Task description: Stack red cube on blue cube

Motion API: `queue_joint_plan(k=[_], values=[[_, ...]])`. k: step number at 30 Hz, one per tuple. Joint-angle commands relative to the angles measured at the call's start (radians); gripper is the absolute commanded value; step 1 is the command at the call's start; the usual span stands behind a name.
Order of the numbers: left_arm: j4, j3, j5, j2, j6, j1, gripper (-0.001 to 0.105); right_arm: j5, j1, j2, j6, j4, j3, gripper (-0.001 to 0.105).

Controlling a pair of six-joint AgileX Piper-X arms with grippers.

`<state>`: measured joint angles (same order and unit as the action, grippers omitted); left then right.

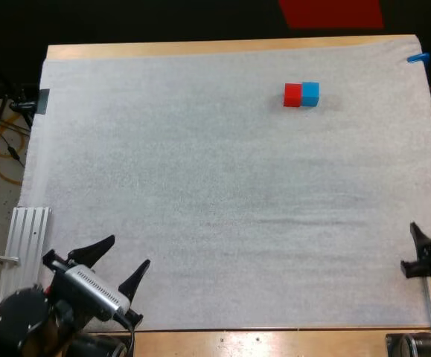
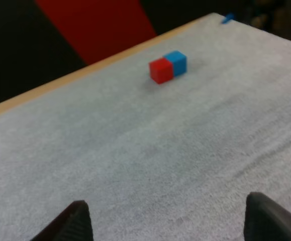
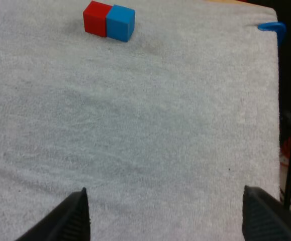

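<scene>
Red cube [image 1: 292,95] and blue cube [image 1: 310,94] sit side by side, touching, on the white mat [image 1: 200,186] near the counter's [image 1: 200,49] far edge. Red is not stacked yet. Left gripper [image 1: 130,251] is released, fingers apart with nothing between them, at the mat's near edge. Both cubes are well ahead of it, red on its side. Right gripper [image 1: 413,249] is also released and empty. The cubes are well ahead of it, a bit to its left, blue on its side.
</scene>
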<state>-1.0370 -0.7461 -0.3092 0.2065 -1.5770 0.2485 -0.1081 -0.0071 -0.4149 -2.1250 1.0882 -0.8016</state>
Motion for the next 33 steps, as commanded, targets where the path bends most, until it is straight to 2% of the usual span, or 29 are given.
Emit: queue_joint_plan(k=[1,4,10,17,23,25,29,33], values=[[0.011,-0.017,-0.007,0.025,0.02,0.018,0.063,-0.028,0.001,-0.048,-0.034,-0.013,-0.037,0.062],[0.011,-0.038,-0.006,0.069,0.057,0.035,0.063,-0.069,0.001,-0.146,-0.083,-0.027,-0.097,0.062],[0.02,-0.046,-0.006,0.093,0.057,0.036,0.063,-0.177,0.001,-0.33,-0.186,-0.061,-0.238,0.062],[0.027,-0.046,-0.006,0.093,0.057,0.036,0.063,-0.179,0.009,-0.572,-0.3,-0.061,-0.438,0.062],[0.027,-0.046,-0.006,0.093,0.057,0.036,0.063,-0.004,0.105,-0.772,-0.402,-0.059,-0.596,0.062],[0.027,-0.046,-0.006,0.093,0.057,0.036,0.063,0.093,0.166,-0.838,-0.413,-0.065,-0.643,0.062],[0.027,-0.046,-0.006,0.093,0.057,0.036,0.063,0.214,0.251,-0.894,-0.462,-0.109,-0.665,0.062],[0.027,-0.046,-0.006,0.093,0.057,0.036,0.063,0.326,0.317,-0.93,-0.611,-0.191,-0.665,0.062]])
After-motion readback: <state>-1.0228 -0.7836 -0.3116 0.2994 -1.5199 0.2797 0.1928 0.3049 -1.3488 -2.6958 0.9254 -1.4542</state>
